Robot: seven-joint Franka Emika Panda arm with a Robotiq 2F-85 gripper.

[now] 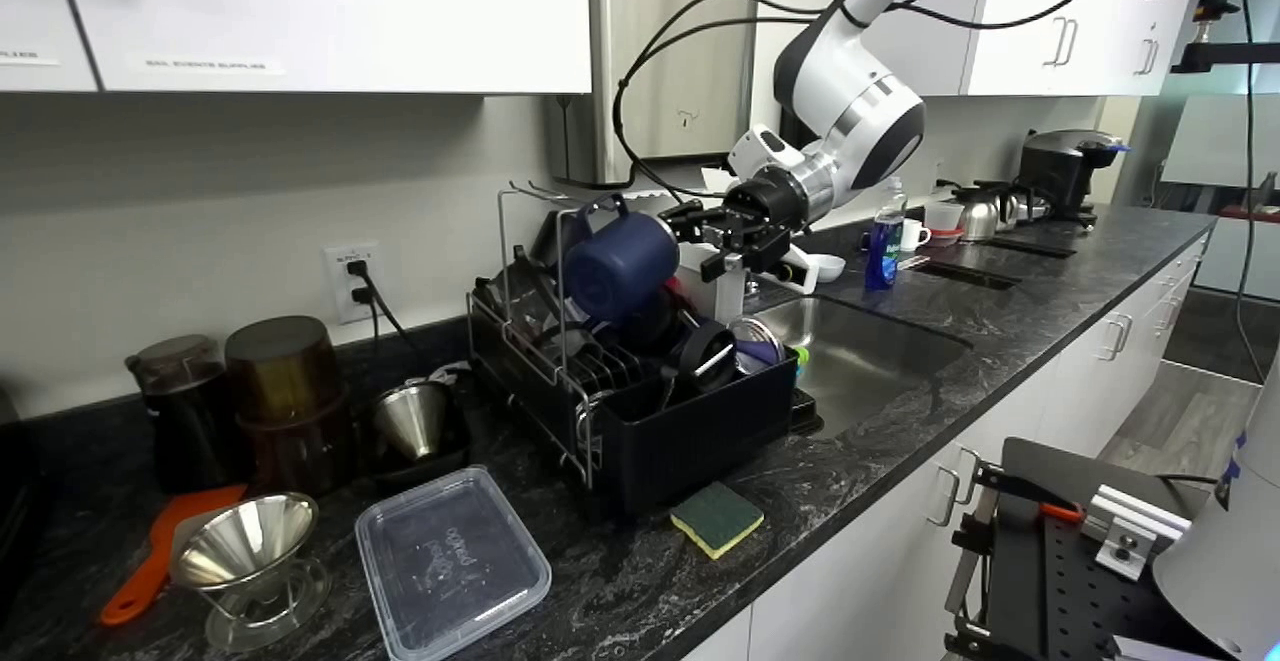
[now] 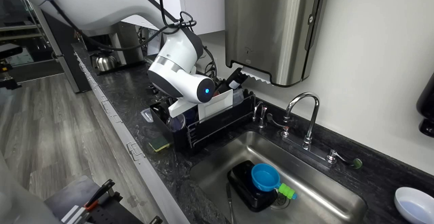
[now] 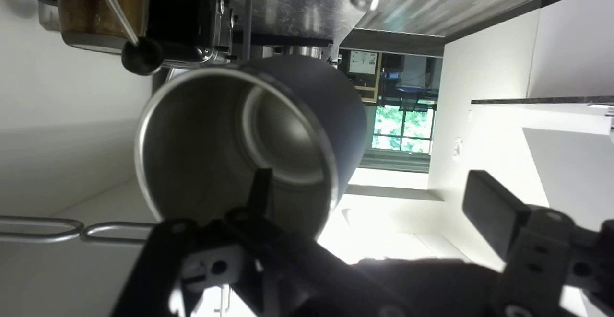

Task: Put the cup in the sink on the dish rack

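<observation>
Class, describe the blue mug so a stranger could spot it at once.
On the dark counter beside the sink stands a black dish rack. The blue mug is tilted high in it, opening towards the robot's jaws. Its big navy-blue body sets it apart from the black kitchenware below.

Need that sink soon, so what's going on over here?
A robot arm is on dish duty: the navy mug is meant for the dish rack. It appears to rest tilted in there, mouth towards the tool, whose jaws stand open. One finger shows across the mouth; whether it touches is unclear. The sink holds a black container and a round blue vessel.
</observation>
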